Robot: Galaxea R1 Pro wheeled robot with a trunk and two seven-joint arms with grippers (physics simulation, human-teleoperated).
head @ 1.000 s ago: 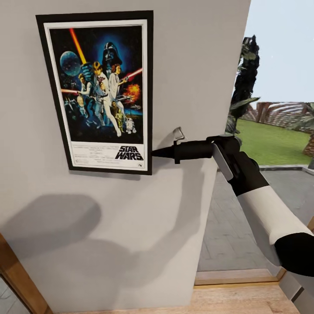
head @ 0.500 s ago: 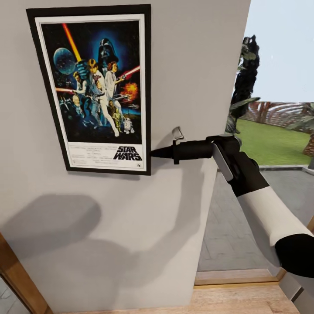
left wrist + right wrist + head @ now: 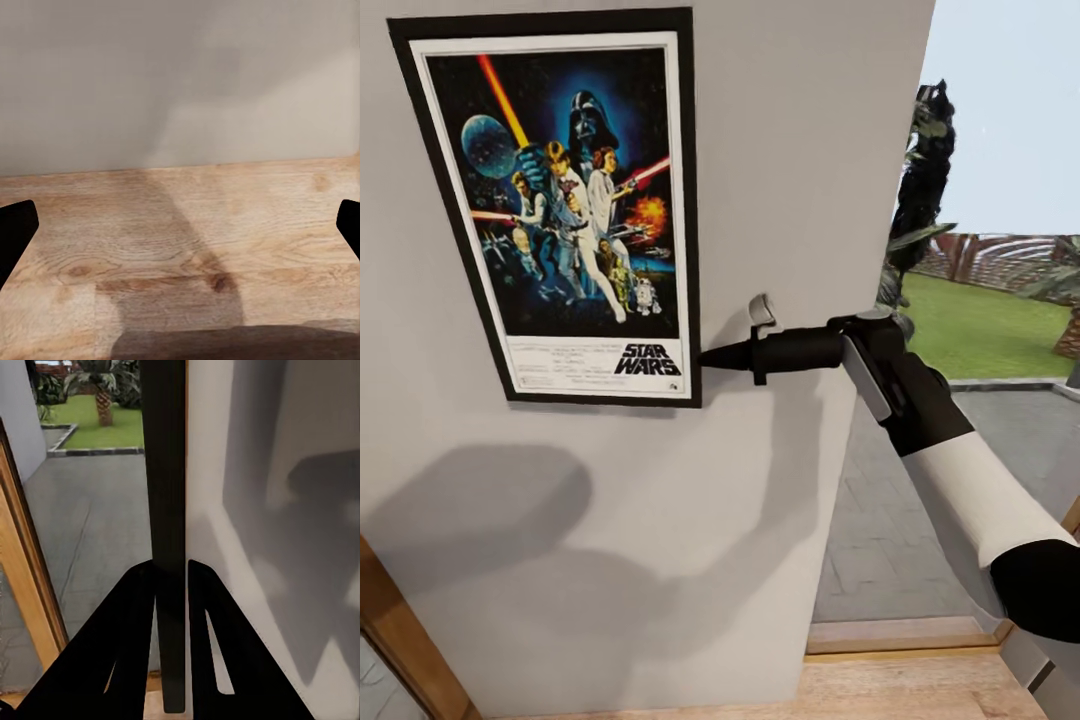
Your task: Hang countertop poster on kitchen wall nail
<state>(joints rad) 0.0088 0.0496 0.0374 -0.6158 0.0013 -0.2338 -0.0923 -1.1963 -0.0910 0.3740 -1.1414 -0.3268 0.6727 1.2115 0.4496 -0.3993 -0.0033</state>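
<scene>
The light-grey wall takes up most of my head view, with my own shadow spread dark across its lower half. To the right of its edge the scene opens outdoors: a grey paved terrace, a green lawn and a dark tree against pale sky. Wooden flooring runs along the bottom, and a slanted wooden frame cuts the lower left corner.

The poster is held just off the wall, upright and slightly tilted, in a thin black frame with a white border. Its white strip at the bottom reads "STAR WARS"; the smaller print beside it is too fine for me to read.

My right gripper reaches in from the right and is clamped on the poster's lower right edge; in my right wrist view the dark frame edge runs straight between my two fingers, pressed on both sides. I cannot make out a nail, which may be behind the frame.

My left gripper has its fingertips spread wide apart over plank flooring at the foot of a wall.
</scene>
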